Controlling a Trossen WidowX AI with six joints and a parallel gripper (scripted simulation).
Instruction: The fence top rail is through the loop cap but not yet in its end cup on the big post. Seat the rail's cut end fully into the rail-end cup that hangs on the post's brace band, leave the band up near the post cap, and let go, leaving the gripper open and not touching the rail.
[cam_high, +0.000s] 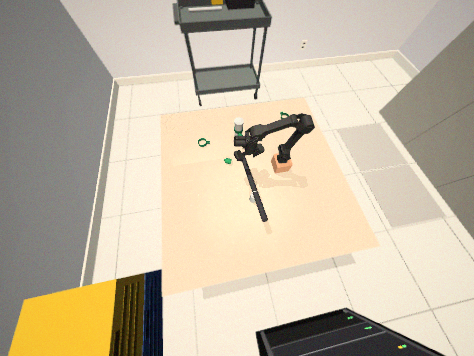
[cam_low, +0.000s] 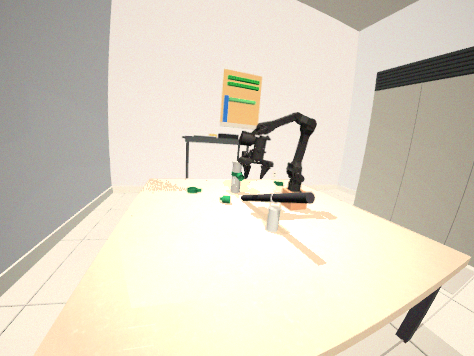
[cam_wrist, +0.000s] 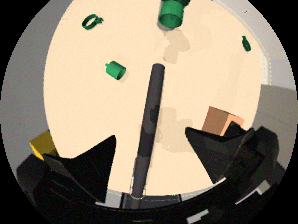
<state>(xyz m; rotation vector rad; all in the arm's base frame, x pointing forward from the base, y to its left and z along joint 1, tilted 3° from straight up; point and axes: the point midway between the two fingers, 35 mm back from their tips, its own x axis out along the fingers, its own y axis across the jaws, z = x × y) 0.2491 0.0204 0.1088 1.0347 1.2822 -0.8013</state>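
Observation:
The black rail (cam_high: 260, 205) (cam_low: 295, 198) (cam_wrist: 154, 92) rests across the small grey post (cam_low: 273, 220). The loop cap there is too faint to make out. The rail's far cut end stands free, apart from the green rail-end cup (cam_low: 241, 176) (cam_wrist: 171, 20). That cup hangs on the big grey post (cam_high: 239, 121) (cam_low: 235, 185), with the band around its upper part and the cup's mouth toward the rail. My gripper (cam_high: 248, 153) (cam_low: 255, 177) (cam_wrist: 152, 135) is open and empty above the rail's far part. In the wrist view the rail runs between the spread fingers, lower than them.
A loose green cup (cam_high: 228, 161) (cam_low: 226, 199) (cam_wrist: 116, 70) lies left of the rail's far end. A green ring (cam_high: 202, 142) (cam_low: 194, 190) lies farther left. Another green band (cam_high: 284, 115) (cam_low: 278, 183) (cam_wrist: 246, 43) lies behind the arm. The arm's base block (cam_high: 281, 164) is right of the rail.

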